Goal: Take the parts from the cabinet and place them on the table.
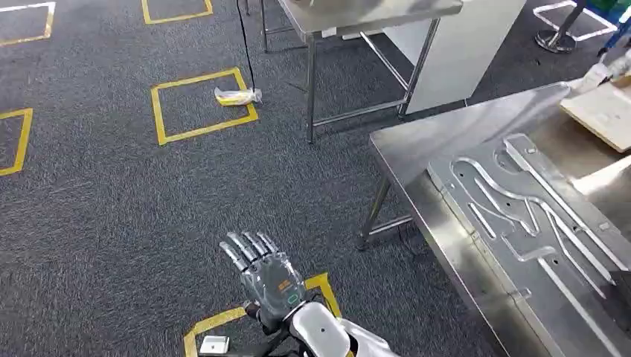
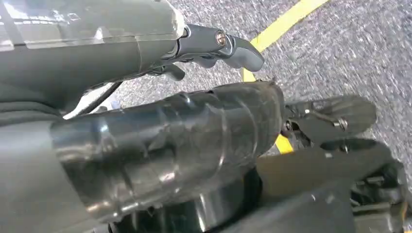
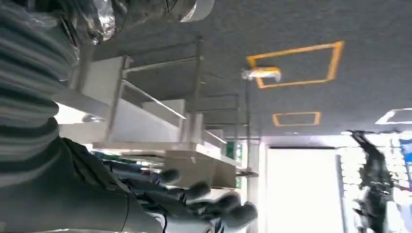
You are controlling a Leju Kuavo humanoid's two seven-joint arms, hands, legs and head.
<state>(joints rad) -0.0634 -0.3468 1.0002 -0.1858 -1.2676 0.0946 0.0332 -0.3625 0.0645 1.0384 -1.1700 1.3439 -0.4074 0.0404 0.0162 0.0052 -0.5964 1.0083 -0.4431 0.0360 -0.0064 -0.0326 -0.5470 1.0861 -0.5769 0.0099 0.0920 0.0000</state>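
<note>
My left hand (image 1: 265, 277) hangs low over the grey carpet, fingers stretched out and apart, holding nothing. In the left wrist view its thumb (image 2: 221, 46) and dark fingers (image 2: 335, 116) are spread above a yellow tape line (image 2: 284, 22). My right hand (image 3: 204, 206) appears blurred in the right wrist view, its fingers loosely apart with nothing in them. A steel table (image 1: 417, 160) stands to the right of my left hand. On it lies a large flat metal plate (image 1: 536, 223) with curved grooves.
A pale wooden board (image 1: 604, 113) lies at the table's far right. A second steel table (image 1: 372, 18) and a white panel (image 1: 465, 52) stand further off. Yellow tape squares (image 1: 201, 108) mark the carpet; a yellow-white bundle (image 1: 238, 95) lies in one.
</note>
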